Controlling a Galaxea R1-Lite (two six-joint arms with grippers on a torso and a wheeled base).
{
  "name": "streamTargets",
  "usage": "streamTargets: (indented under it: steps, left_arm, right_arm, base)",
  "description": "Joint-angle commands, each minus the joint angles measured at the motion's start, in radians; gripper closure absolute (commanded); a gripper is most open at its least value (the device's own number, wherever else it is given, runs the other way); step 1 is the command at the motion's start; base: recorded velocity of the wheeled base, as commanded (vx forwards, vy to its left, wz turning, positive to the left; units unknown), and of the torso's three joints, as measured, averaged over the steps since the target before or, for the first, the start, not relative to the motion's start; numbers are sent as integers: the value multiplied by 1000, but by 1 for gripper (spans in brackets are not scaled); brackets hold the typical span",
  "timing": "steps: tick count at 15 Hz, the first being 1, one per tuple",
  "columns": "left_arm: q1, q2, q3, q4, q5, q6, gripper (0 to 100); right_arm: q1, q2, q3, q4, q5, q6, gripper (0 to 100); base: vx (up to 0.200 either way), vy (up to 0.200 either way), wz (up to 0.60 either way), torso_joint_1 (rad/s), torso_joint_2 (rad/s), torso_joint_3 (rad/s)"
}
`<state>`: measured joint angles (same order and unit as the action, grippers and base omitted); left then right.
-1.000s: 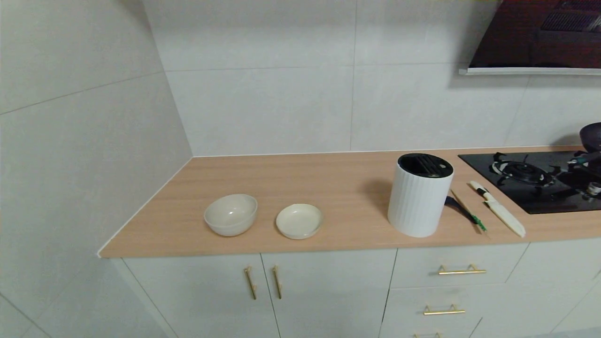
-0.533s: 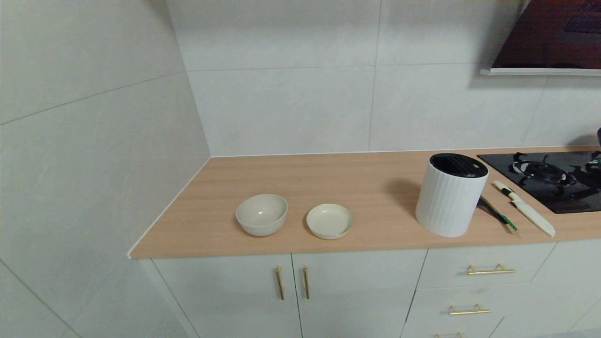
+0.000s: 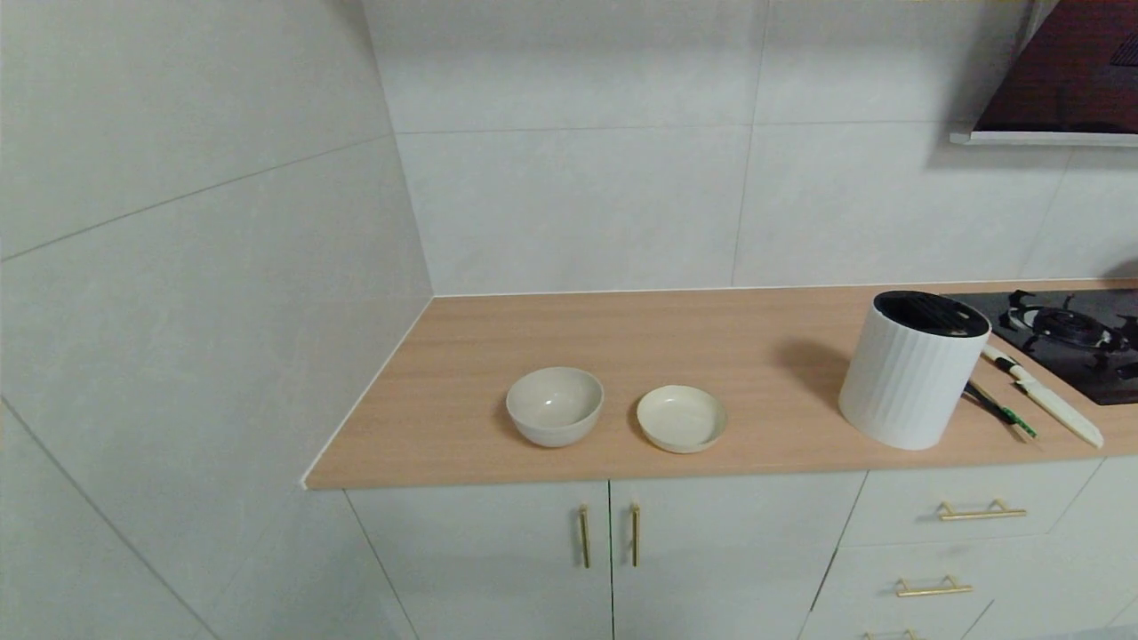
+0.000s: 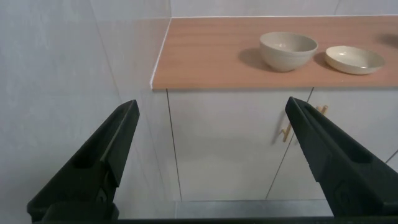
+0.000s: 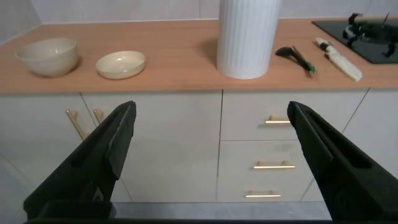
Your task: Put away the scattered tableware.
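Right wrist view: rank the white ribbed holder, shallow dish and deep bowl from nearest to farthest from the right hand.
From the right hand:
1. The white ribbed holder, roughly ahead, near the front edge of the counter.
2. The shallow dish, farther toward the robot's left.
3. The deep bowl, leftmost of the three.

Wooden countertop (image 3: 756,338) bears bowl (image 3: 555,405), dish (image 3: 682,418), ribbed canister (image 3: 911,382), knife (image 3: 1049,404).
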<state>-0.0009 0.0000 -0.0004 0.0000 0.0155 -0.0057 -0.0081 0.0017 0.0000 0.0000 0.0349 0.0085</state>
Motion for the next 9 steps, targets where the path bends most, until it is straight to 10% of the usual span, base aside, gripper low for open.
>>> streamTargets:
  steps: [1, 9]
  left_arm:
    - [1, 0, 0, 0, 0, 0, 0]
    - [1, 0, 0, 0, 0, 0, 0]
  right_arm:
    - [0, 0, 0, 0, 0, -1, 0]
    - [0, 0, 0, 0, 0, 1, 0]
  base:
    - [0, 0, 0, 0, 0, 0]
    - [0, 0, 0, 0, 0, 0]
